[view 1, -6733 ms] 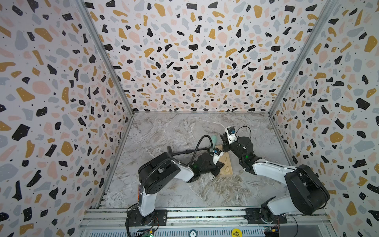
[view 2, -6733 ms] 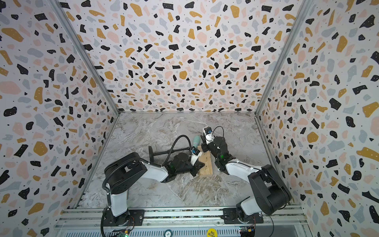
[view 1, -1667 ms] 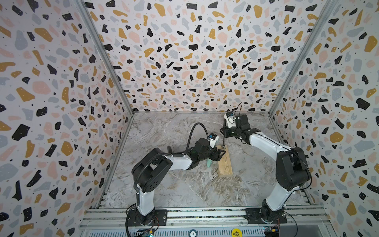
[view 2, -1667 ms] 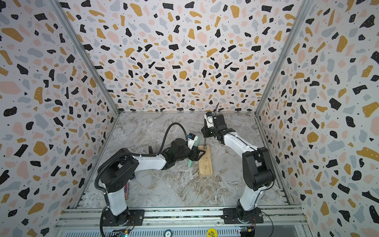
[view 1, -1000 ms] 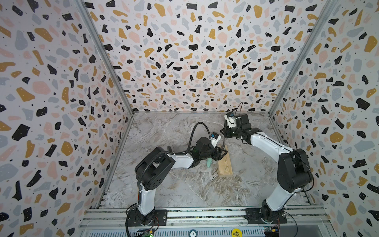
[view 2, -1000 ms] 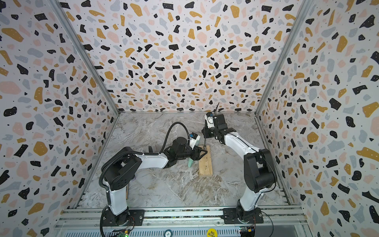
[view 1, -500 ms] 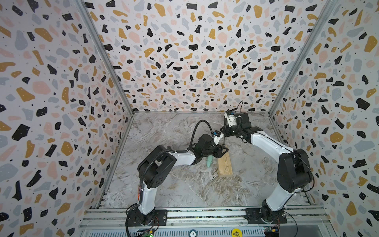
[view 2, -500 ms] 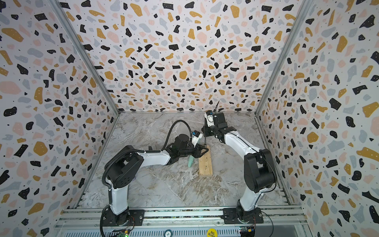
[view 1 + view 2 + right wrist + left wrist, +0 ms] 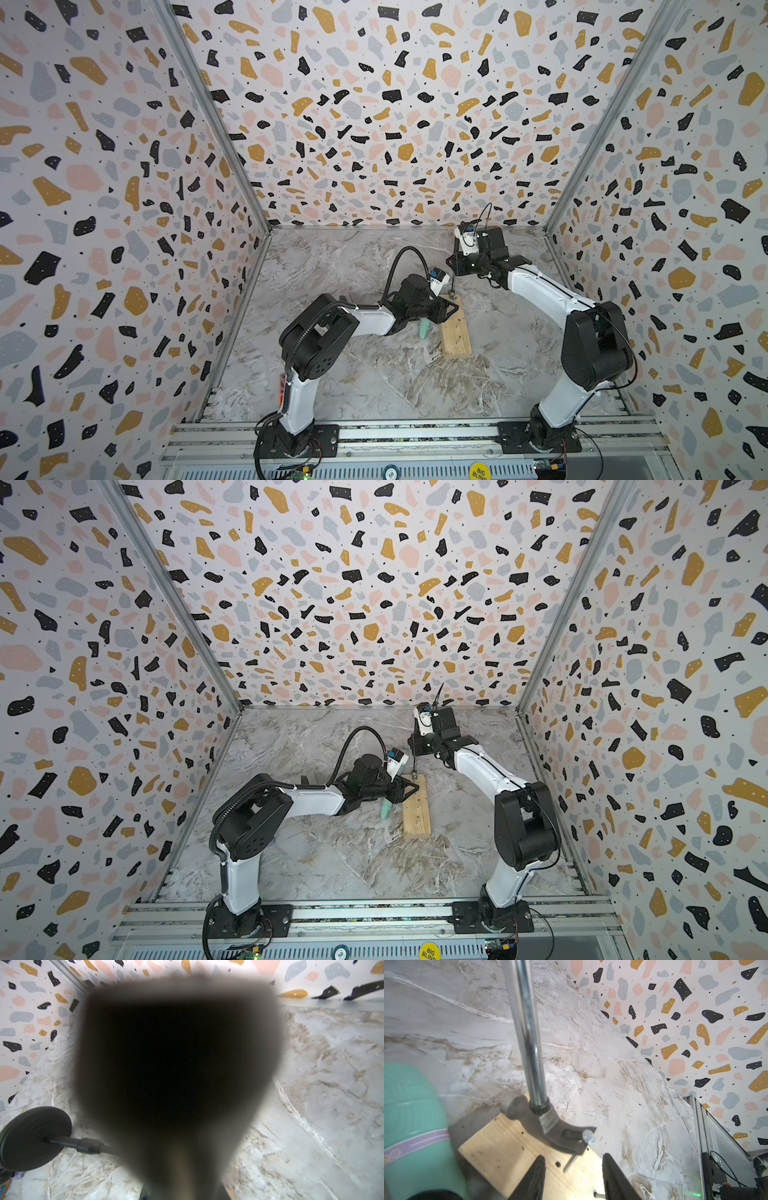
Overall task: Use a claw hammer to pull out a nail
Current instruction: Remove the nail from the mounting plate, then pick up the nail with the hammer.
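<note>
Claw hammer [image 9: 550,1124] stands w/ its head on the far end of the wooden block [image 9: 508,1147]. Its chrome shaft goes up to the right gripper [image 9: 455,269], which is clamped on the handle. In the right wrist view a dark blur covers the middle, so no grip detail there. The nail [image 9: 588,1136] leans, w/ its head caught in the claw fork. Left gripper [image 9: 573,1159] is over the block, its 2 fingers [image 9: 537,1176] spread apart w/ nothing between them. Mint-green bottle [image 9: 424,330] lies just beside the block.
</note>
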